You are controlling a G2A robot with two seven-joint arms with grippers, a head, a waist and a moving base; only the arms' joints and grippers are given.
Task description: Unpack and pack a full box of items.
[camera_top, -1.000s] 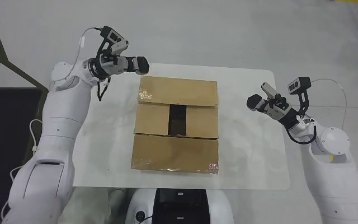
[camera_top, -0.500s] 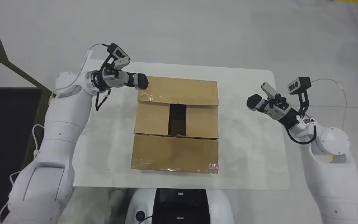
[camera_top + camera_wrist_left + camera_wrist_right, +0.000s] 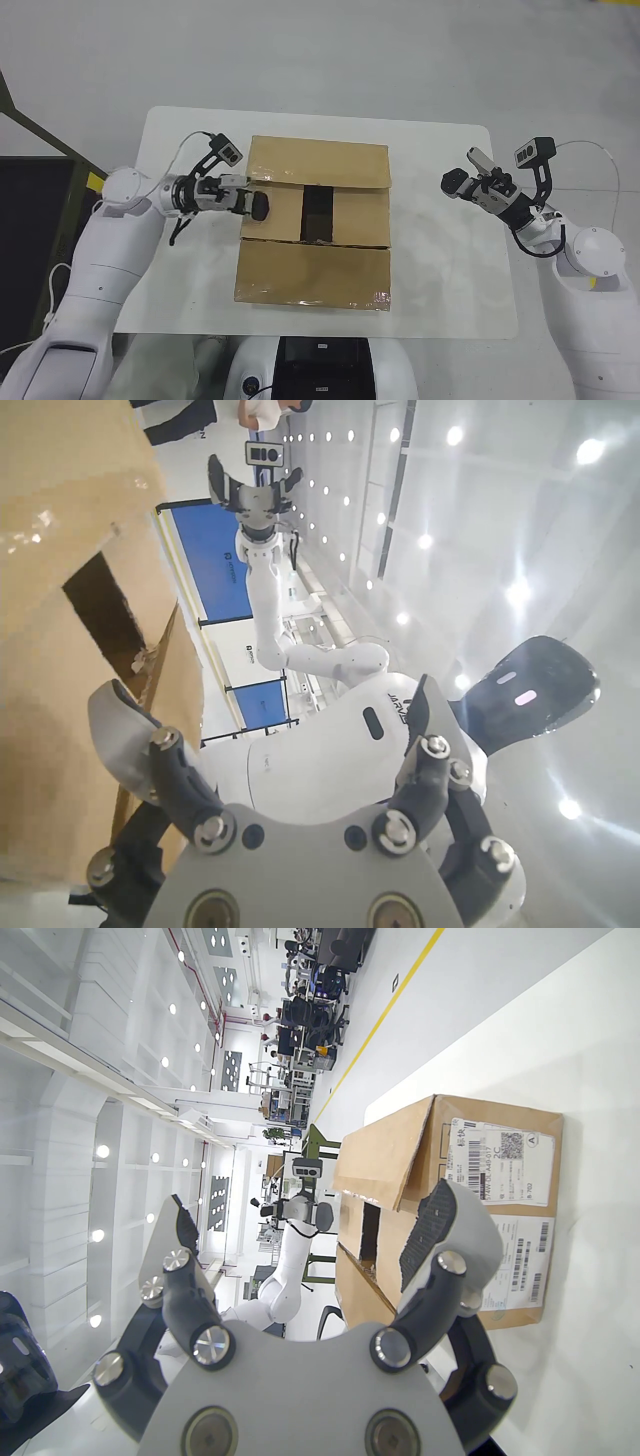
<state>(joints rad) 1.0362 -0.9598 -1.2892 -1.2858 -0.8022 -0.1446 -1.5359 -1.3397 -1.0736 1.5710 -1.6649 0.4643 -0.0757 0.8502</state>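
Table (image 3: 440, 285): box (image 3: 315, 275) centred, left fingers (image 3: 259, 207) at edge.

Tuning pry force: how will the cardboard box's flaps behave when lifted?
The cardboard box flaps look like stiff board, so one would likely hinge at its crease, not flop. One flap stands ajar, so probably springy. A sideways push from the left end effector may slide the box on the smooth table.

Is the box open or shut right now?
Mostly shut: the cardboard box has its flaps folded down, leaving a narrow dark gap in the middle. Contents: cannot tell.
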